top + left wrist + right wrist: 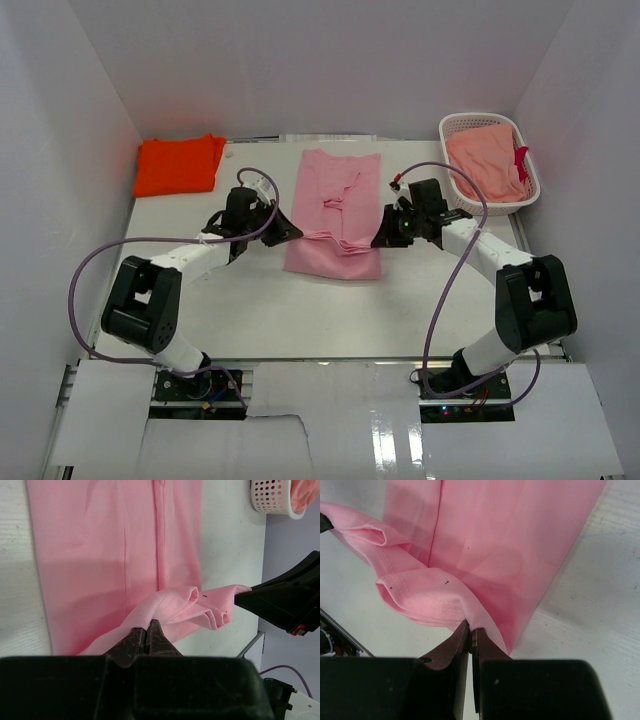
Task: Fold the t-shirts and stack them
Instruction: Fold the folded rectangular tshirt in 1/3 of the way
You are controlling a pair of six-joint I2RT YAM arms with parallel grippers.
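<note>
White table (250,305): left claw (148,629), right claw (469,629) pinch pink t-shirt (335,200) hem; underlayers hidden.

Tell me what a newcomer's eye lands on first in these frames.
The pink t-shirt in the middle of the table: the left gripper and the right gripper are each shut on a side edge, with a bunched fold strung between them. Next come the bright orange t-shirt folded at the far left corner and the white basket at far right holding a salmon cloth.
</note>
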